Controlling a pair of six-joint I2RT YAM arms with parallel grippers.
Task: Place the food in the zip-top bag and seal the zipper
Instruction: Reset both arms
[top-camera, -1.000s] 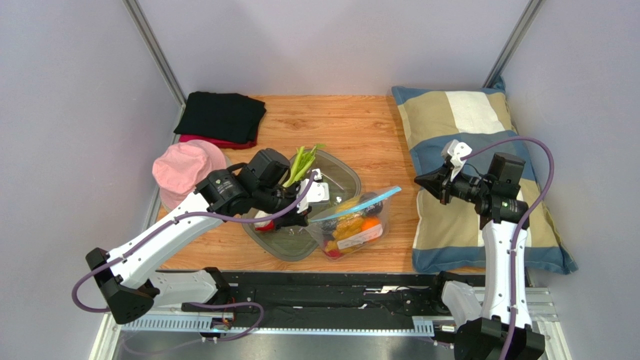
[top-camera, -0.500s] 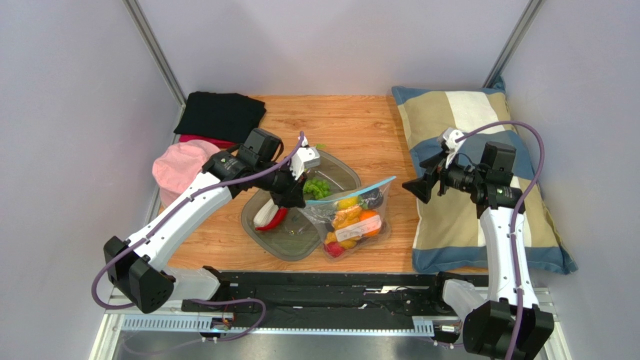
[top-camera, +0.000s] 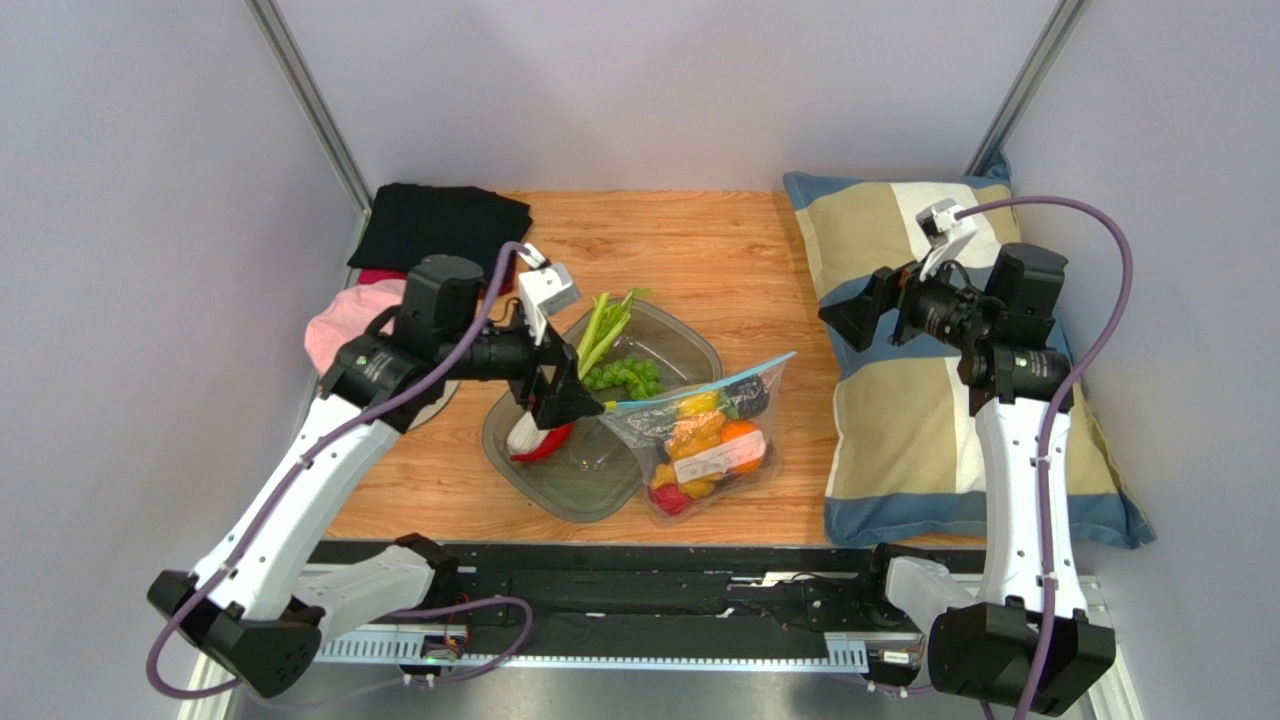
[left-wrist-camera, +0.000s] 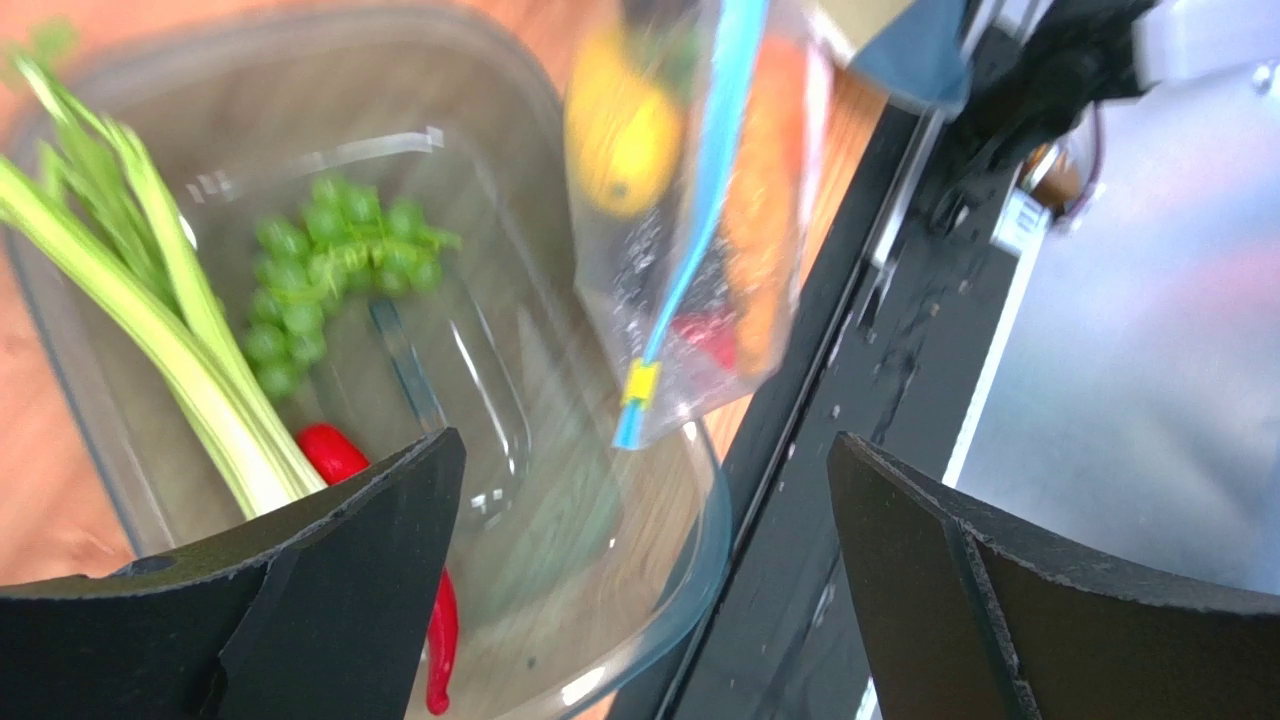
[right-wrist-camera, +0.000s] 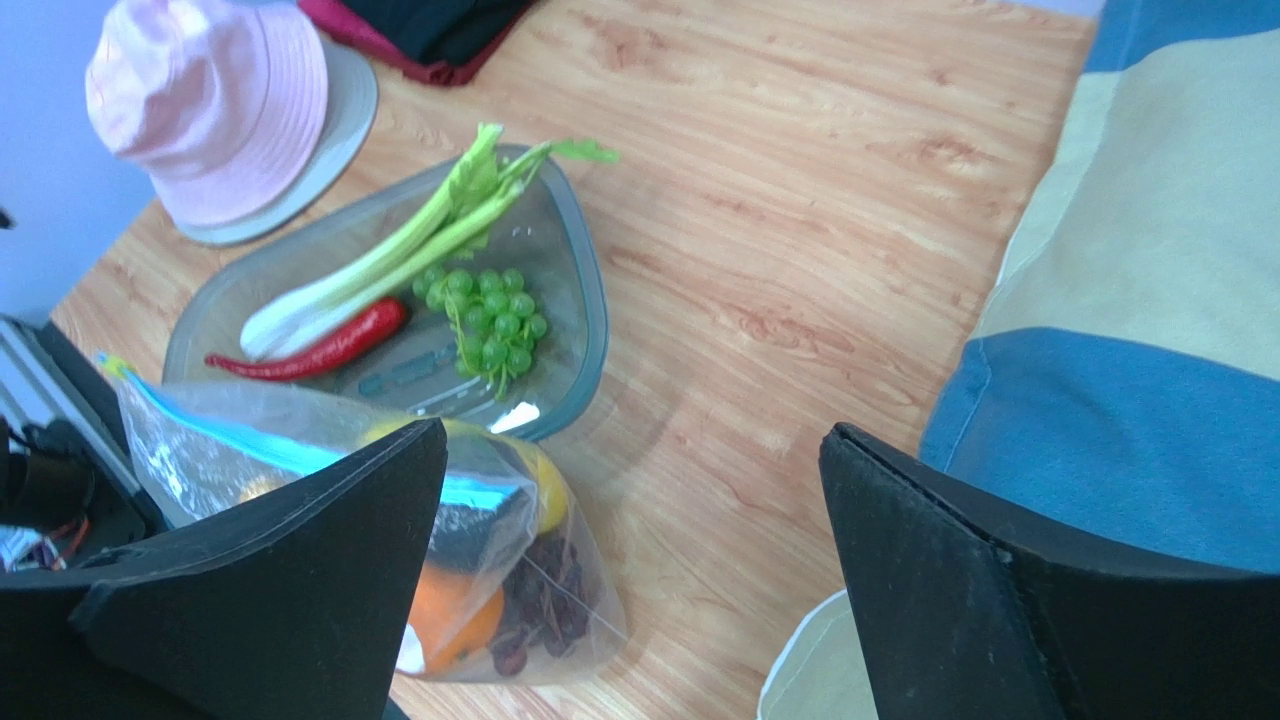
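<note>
The zip-top bag (top-camera: 703, 443), a clear, crinkled, floppy pouch, lay at the centre of the top view against the lower right rim of the tray (top-camera: 679, 333). Its zipper (top-camera: 718, 393), a thin blue strip, ran slantwise along the mouth edge toward the upper right; whether it was sealed could not be told. Inside were a round yellow lemon (top-camera: 694, 405), an orange piece (top-camera: 739, 446) and dark fruit, with a white label (top-camera: 699, 468) on the pouch wall.

The tray was smooth, grey-tinted clear plastic with rounded corners. It held a long pale head of celery (top-camera: 601, 327), a knobbly bunch of green grapes (top-camera: 631, 375) and a glossy red chili (top-camera: 544, 443).

The left gripper (top-camera: 559, 387) hovered over the tray's left part, fingers wide apart with nothing between them. The right gripper (top-camera: 845, 318) hung above the left edge of the soft checked pillow (top-camera: 962, 225), also spread wide and holding nothing.

A band of bare wood-grain bench (top-camera: 721, 255) showed between tray and pillow. A pink hat (top-camera: 338, 323) and folded black cloth (top-camera: 443, 228) lay at the upper left.
</note>
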